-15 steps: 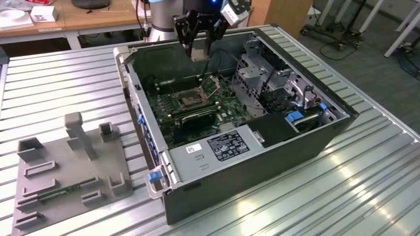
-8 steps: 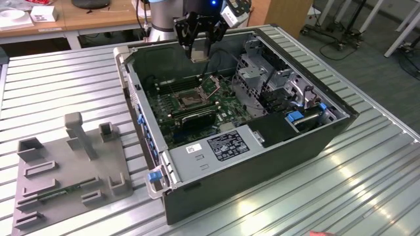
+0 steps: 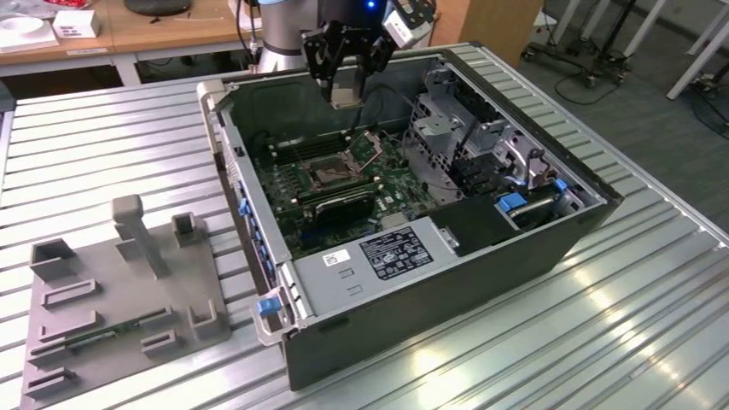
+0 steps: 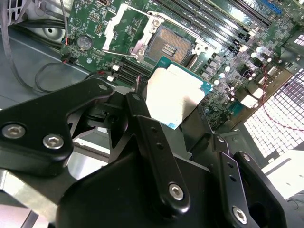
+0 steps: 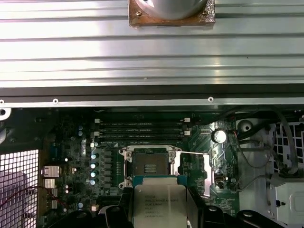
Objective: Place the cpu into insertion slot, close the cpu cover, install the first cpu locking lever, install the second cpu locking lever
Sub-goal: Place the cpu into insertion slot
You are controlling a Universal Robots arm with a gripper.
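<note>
Silvery cpu (image 5: 159, 204) clamped in gripper (image 3: 345, 94), raised near open socket (image 5: 149, 167).
Cpu lies flat, metal top up, square edges roughly parallel to socket; cpu cover (image 4: 124, 27) flipped open.

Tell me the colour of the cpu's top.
Pale silvery cpu top; best in the second wrist view.

The cpu (image 5: 159, 204): one edge cut off by the first wrist view's border, two flanks hidden behind the fingers of the pincer (image 5: 160, 211); in the second wrist view one corner hidden likewise. The arm (image 3: 279, 47): cut off at the exterior view's upper border. The cpu cover (image 3: 367, 147): too small there to tell its outline.
</note>
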